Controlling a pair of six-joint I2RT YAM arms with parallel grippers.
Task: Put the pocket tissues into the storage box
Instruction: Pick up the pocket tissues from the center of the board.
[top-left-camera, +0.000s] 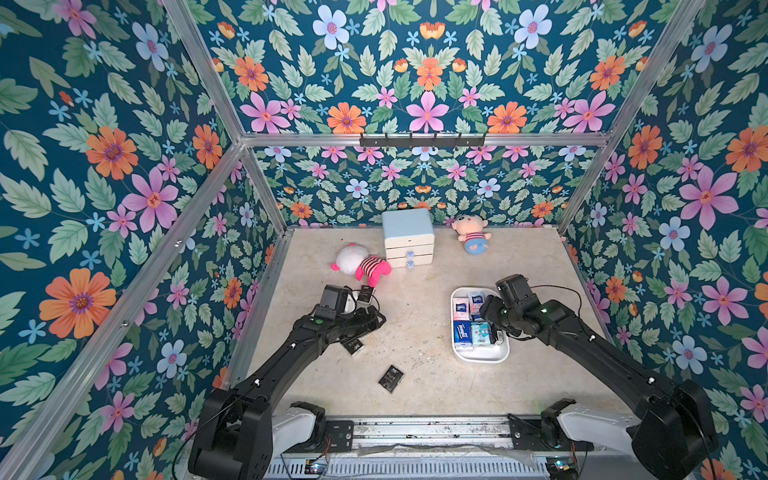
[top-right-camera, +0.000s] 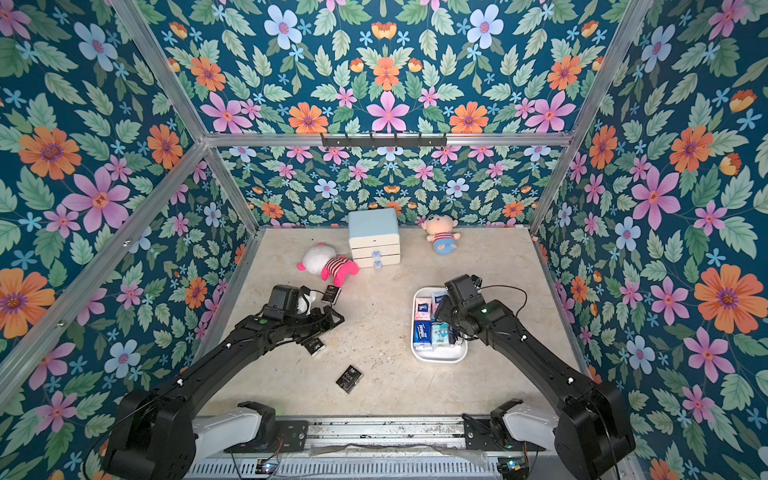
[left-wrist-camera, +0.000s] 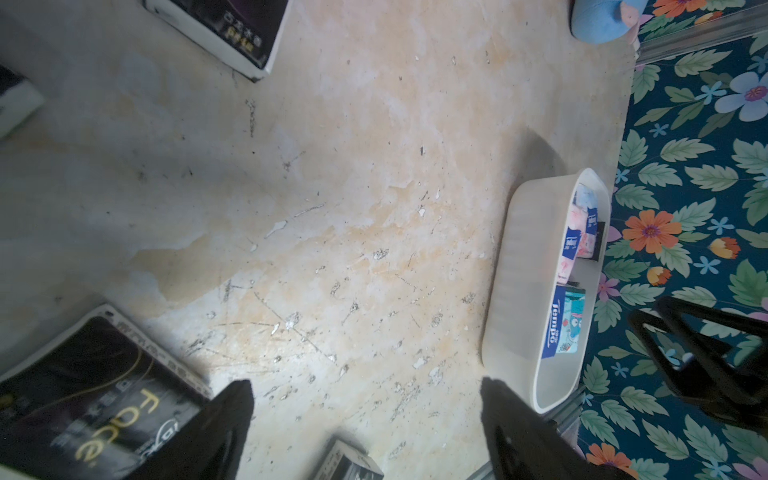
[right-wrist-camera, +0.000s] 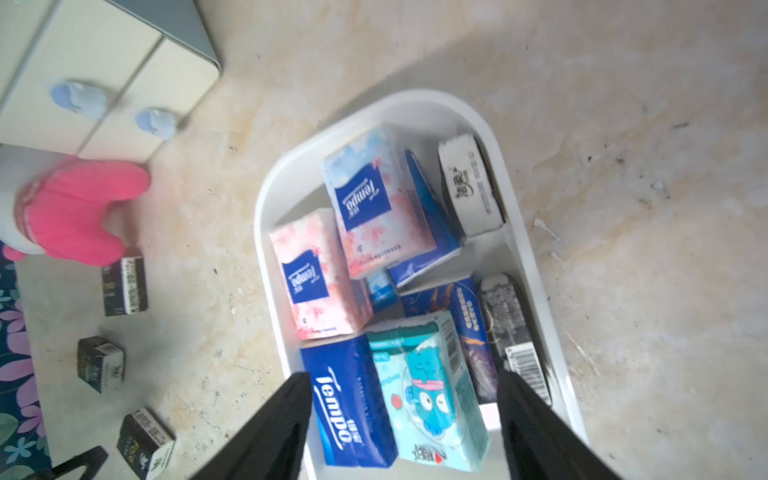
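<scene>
Currently most pocket tissues (right-wrist-camera: 374, 216) already lie in the storage box (top-left-camera: 482, 358), which sits just right of the centre of the tabletop (top-left-camera: 424, 316). At least three black packets lie loose left of centre: one (top-left-camera: 391, 379) nearer the front edge, one (top-left-camera: 353, 347) partly under the left arm, one (top-left-camera: 366, 294) beside the pink plush toy (top-left-camera: 370, 266).

Right gripper (right-wrist-camera: 403, 374) hangs over the box, jaws apart, empty. Left gripper (left-wrist-camera: 365, 386) is low over bare tabletop, jaws apart, nothing between them.

Judged step: left arm reaching for the next black packet. Next move calls for centring over one packet and closing across its narrow width.

Room: open tabletop between the loose packets and the box. The rim must be cleared. Bare bottom shows only at the box's front end, and the right arm sits above the box.
</scene>
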